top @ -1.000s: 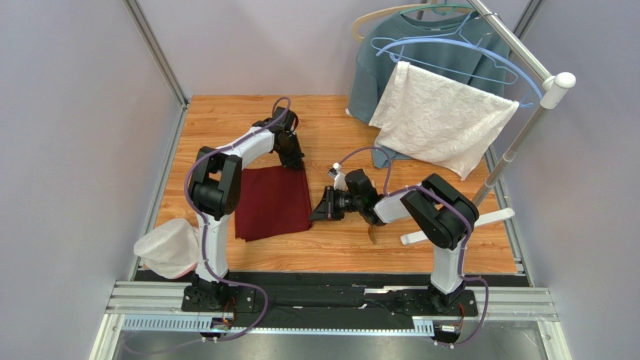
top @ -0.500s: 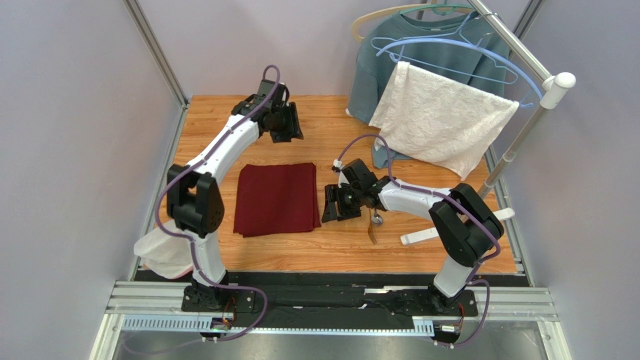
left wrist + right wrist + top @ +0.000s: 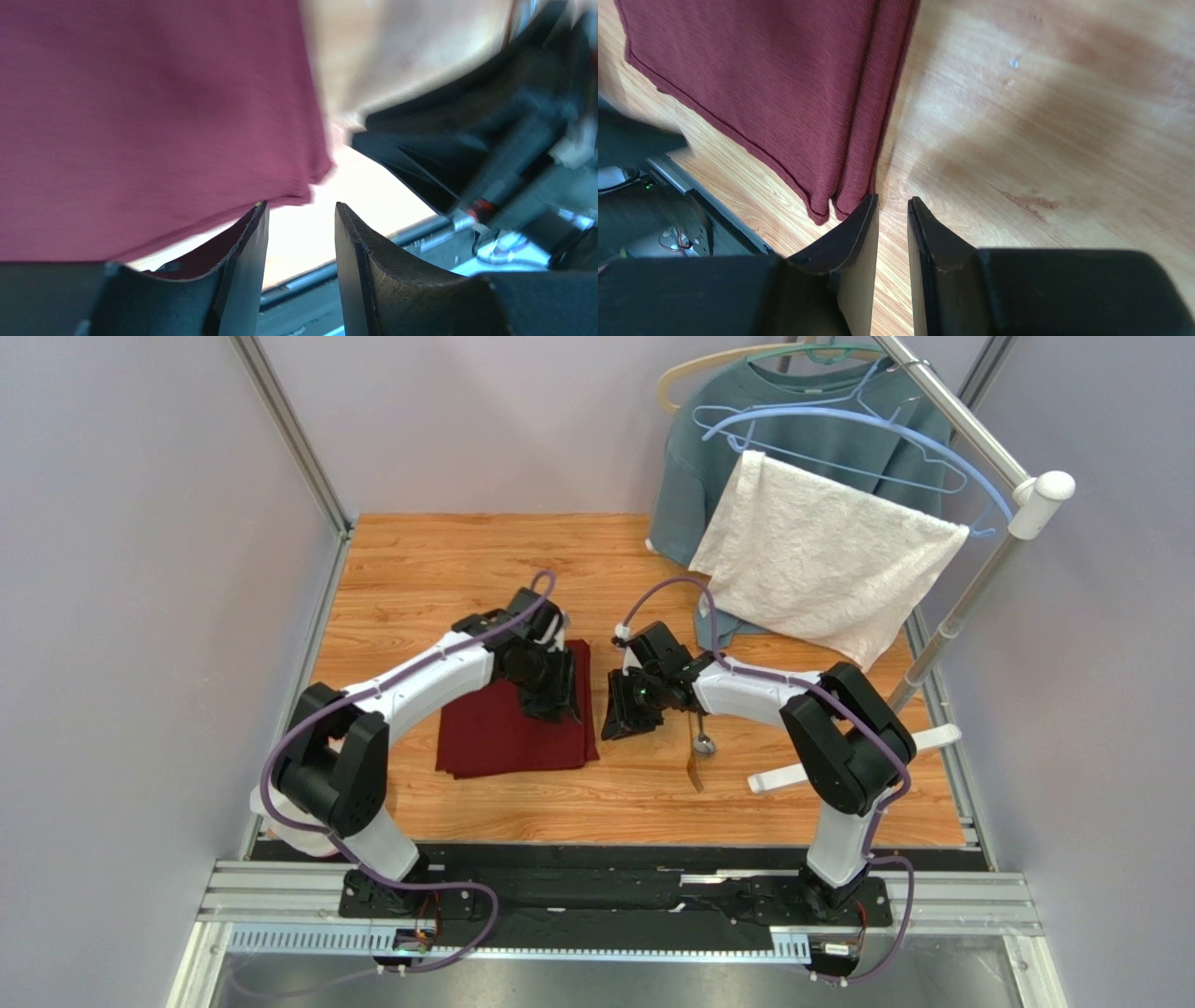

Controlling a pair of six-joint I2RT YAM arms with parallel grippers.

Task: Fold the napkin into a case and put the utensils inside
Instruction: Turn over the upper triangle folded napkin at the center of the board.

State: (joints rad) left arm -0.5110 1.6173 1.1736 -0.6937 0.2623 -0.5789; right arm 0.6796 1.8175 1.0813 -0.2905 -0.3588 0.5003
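The maroon napkin [image 3: 505, 721] lies folded flat on the wooden table [image 3: 421, 574]. My left gripper [image 3: 558, 700] is low over its right edge and open. In the left wrist view the napkin [image 3: 154, 112] fills the upper left, its corner at the left fingertip of that gripper [image 3: 300, 213], with nothing between the fingers. My right gripper [image 3: 617, 721] is just right of the napkin, near the left one. In its wrist view this gripper [image 3: 893, 204] stands open by a narrow gap over bare wood, beside the napkin's layered edge [image 3: 864, 119]. The utensils, a silver spoon [image 3: 704, 746] and a brown fork [image 3: 694, 776], lie right of it.
A white towel [image 3: 828, 560] and a grey-blue sweatshirt [image 3: 701, 455] hang on a rack [image 3: 968, 602] at the back right, its white foot [image 3: 856, 756] on the table. A white cloth bundle [image 3: 316, 798] sits at the near left. A metal rail [image 3: 617, 896] runs along the near edge.
My left arm lifted off the napkin's far corner toward the back, then came nearer, over its right edge, open. The right gripper shifted slightly back, and its jaws opened wide then narrowed.
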